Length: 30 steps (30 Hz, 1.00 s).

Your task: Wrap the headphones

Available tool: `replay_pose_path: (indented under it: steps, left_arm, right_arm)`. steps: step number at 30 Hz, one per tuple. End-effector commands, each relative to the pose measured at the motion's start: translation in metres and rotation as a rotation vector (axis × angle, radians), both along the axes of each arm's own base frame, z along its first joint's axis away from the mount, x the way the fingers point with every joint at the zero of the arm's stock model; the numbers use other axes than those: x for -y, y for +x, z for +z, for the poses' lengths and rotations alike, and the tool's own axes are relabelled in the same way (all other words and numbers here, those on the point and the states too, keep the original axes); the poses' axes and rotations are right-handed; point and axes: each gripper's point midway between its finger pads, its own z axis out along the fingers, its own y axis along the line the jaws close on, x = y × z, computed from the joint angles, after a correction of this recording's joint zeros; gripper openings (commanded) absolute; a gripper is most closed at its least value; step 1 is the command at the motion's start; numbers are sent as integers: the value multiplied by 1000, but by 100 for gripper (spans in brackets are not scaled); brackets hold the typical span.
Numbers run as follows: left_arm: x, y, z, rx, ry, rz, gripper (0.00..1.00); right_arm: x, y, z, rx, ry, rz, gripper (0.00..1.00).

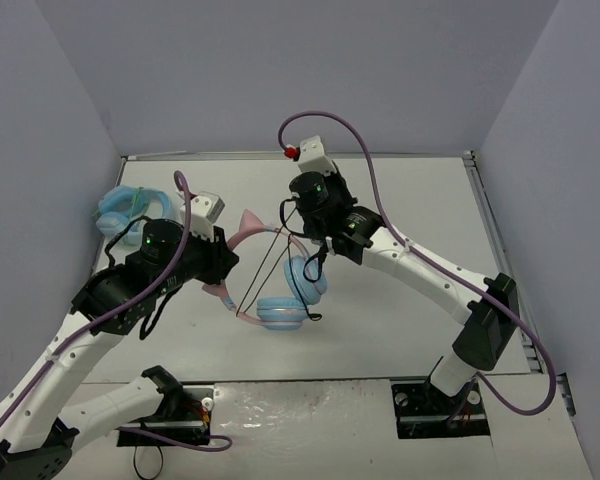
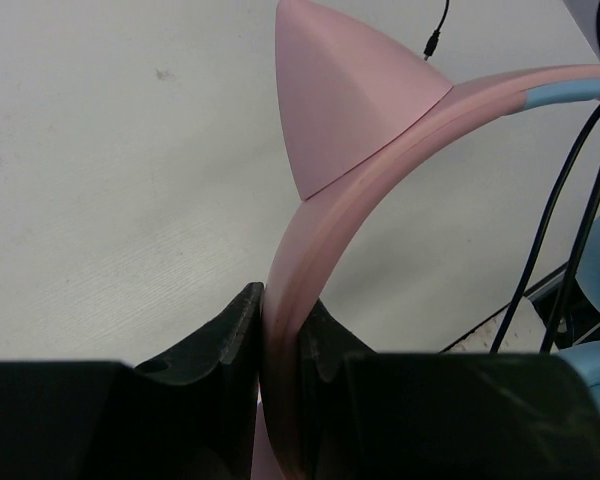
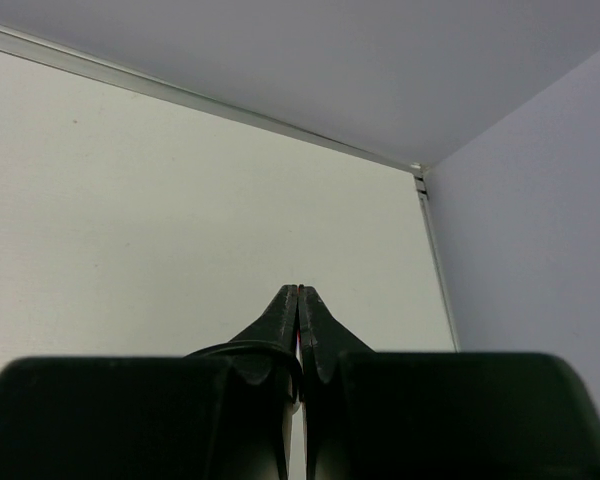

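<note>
Headphones (image 1: 280,305), gripped at the headband (image 2: 315,235) by the left fingers (image 2: 280,305), need steadying while the closed right fingers (image 3: 298,300) wind the cable (image 2: 550,220) snugly.

Soft, even light falls from above — the table (image 1: 380,325) is bright white, with only faint shadows under the headphones (image 1: 280,312). In the wrist views the left end effector (image 2: 280,312) and right end effector (image 3: 298,292) look dark and slightly blurred at the bottom edge.
</note>
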Motion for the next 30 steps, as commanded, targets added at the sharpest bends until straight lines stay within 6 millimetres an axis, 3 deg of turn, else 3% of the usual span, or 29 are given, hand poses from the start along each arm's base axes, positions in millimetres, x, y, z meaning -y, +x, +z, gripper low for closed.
replay_pose_path:
  steps: [1,5,9,14,19,30]
  left_arm:
    - [4,-11,99,212,-228,-27,0]
    - [-9,-10,129,289,-287,38,0]
    - [-16,-7,145,330,-318,85,0]
    - [-22,1,166,379,-358,141,0]
    - [-21,6,183,418,-396,157,0]
    - [-18,15,204,467,-479,186,0]
  right_arm:
    - [7,1,9,58,182,-10,0]
    - [-2,-4,-10,24,260,38,0]
    - [-15,-8,-22,-13,342,95,0]
    - [-50,-20,-33,-88,485,263,0]
    - [-79,-36,-37,-152,612,414,0]
    - [-121,-70,-51,-226,843,655,0]
